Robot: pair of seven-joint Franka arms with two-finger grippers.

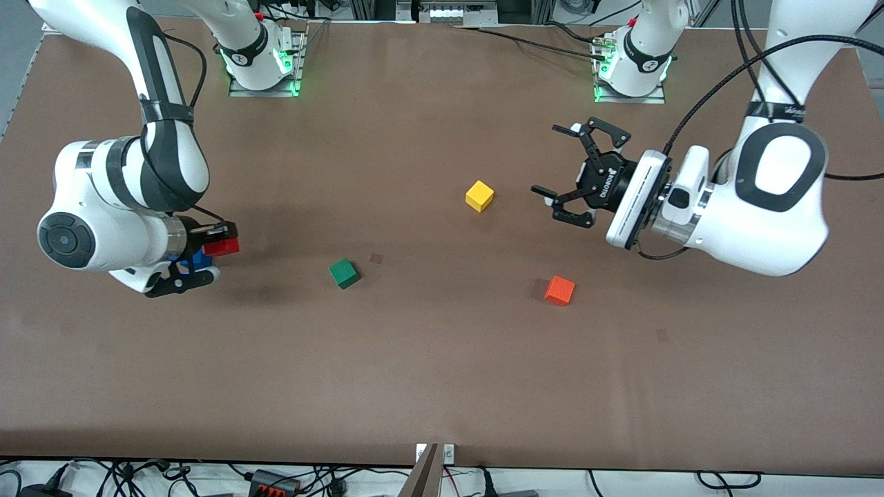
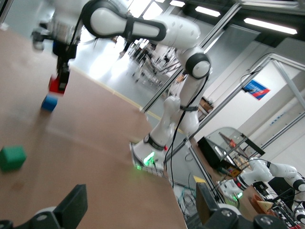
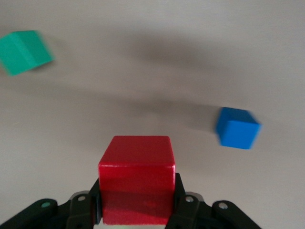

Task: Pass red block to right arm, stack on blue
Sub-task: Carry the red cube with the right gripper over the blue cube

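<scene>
My right gripper [image 1: 219,243] is shut on the red block [image 1: 222,246] and holds it in the air at the right arm's end of the table. In the right wrist view the red block [image 3: 137,179] fills the space between the black fingers [image 3: 94,200]. The blue cube [image 3: 237,128] lies on the table a little to one side of it. The front view shows only part of the blue cube [image 1: 200,259], under the gripper. My left gripper [image 1: 552,166] hangs open and empty over the table near the yellow cube. From the left wrist view, the red block [image 2: 57,85] hangs just above the blue cube [image 2: 49,102].
A green cube [image 1: 344,273] lies near the table's middle, and a yellow cube [image 1: 479,195] lies farther from the front camera. An orange cube [image 1: 559,290] sits toward the left arm's end. Both arm bases [image 1: 262,62] stand along the table's back edge.
</scene>
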